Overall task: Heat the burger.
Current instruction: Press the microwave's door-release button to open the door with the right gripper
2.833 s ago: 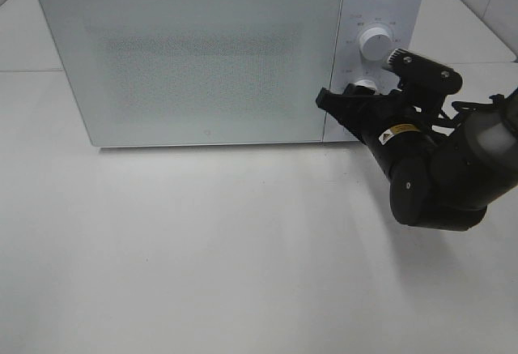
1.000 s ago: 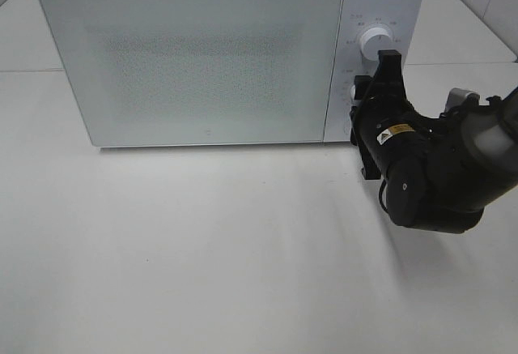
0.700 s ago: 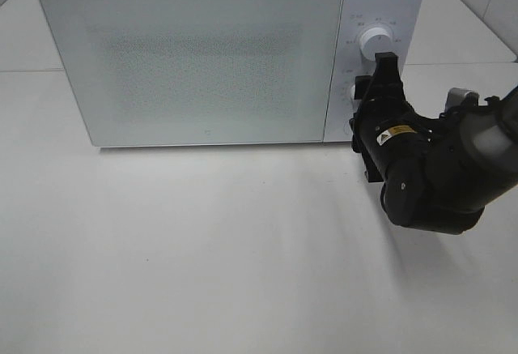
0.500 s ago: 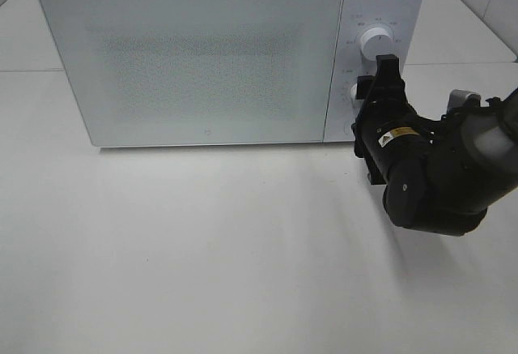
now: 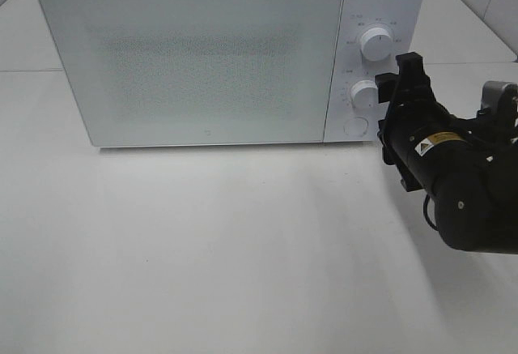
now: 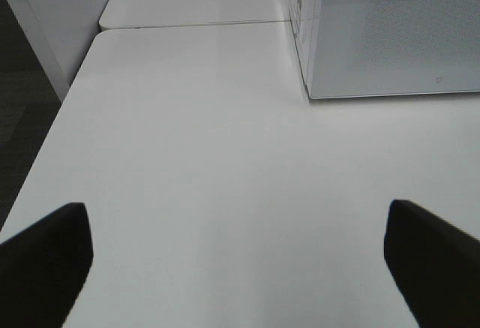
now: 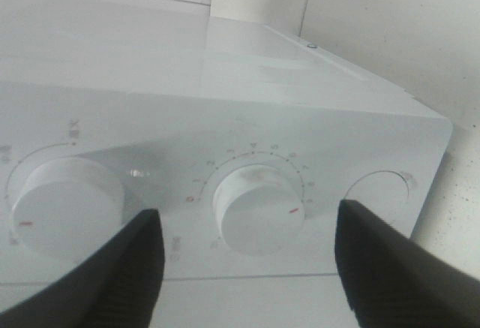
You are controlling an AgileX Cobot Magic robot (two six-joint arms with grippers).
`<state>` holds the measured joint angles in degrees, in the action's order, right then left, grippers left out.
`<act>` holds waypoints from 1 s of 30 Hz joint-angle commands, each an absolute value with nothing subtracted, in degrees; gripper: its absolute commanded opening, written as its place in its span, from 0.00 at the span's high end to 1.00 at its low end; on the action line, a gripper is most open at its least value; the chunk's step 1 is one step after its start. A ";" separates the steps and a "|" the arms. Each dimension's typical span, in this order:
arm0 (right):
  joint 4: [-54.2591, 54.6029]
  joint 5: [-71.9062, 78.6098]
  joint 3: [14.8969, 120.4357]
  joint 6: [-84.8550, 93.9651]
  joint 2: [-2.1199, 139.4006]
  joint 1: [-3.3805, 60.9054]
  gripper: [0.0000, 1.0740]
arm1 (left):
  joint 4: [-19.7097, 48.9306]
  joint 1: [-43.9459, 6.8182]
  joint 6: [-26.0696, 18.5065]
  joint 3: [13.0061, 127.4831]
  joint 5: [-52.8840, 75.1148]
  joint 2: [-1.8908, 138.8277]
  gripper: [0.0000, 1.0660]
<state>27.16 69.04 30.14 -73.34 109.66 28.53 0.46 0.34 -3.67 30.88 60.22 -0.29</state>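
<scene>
The burger is out of view. The white microwave (image 5: 194, 62) stands with its frosted door shut. My right gripper (image 5: 393, 101) hovers just right of the control panel, level with the lower knob (image 5: 364, 93), and is open with nothing between its fingers. In the right wrist view the right gripper (image 7: 251, 264) faces that lower knob (image 7: 259, 209), a little apart from it. My left gripper (image 6: 240, 268) is open over bare table, with the microwave's corner (image 6: 390, 35) ahead of it; it does not show in the exterior high view.
The panel also carries an upper knob (image 5: 376, 44) and a round button (image 5: 355, 126). The white table (image 5: 210, 240) spreads in front of the microwave. In the left wrist view the table edge (image 6: 52, 133) drops off to a dark floor.
My right gripper has drawn back to the right, off the lower knob, and its jaws have spread wider. The microwave door stays shut.
</scene>
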 commanded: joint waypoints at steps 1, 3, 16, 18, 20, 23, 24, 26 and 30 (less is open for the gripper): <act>23.32 77.69 27.50 -68.64 104.97 28.19 0.41 | 0.40 0.40 -3.44 30.88 59.36 -1.15 0.08; 22.40 76.15 27.16 -67.44 104.11 28.19 0.41 | 0.40 0.40 -3.44 30.88 59.36 -1.15 0.08; 19.14 46.35 26.93 -30.14 90.47 28.19 0.32 | 0.40 0.40 -3.44 30.88 59.36 -1.15 0.08; 21.14 36.15 26.93 -15.64 87.72 28.19 0.27 | 0.40 0.40 -3.44 30.88 59.36 -1.15 0.08; 21.60 34.55 26.93 -13.35 87.26 28.19 0.28 | 0.40 0.40 -3.44 30.88 59.36 -1.15 0.08; 22.75 29.97 26.93 -6.13 85.66 28.19 0.29 | 0.40 0.40 -3.44 30.88 59.36 -1.15 0.08; 22.75 26.47 26.93 -2.58 84.34 28.19 0.29 | 0.40 0.40 -3.44 30.88 59.36 -1.15 0.08; 22.75 24.41 26.93 -1.09 83.48 28.19 0.29 | 0.40 0.40 -3.44 30.88 59.36 -1.15 0.08; 22.46 14.55 26.99 4.87 78.84 28.19 0.29 | 0.40 0.40 -3.44 30.88 59.36 -1.15 0.08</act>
<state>22.75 20.05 26.93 0.40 81.59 28.53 0.46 0.34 -3.67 30.88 60.22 -0.29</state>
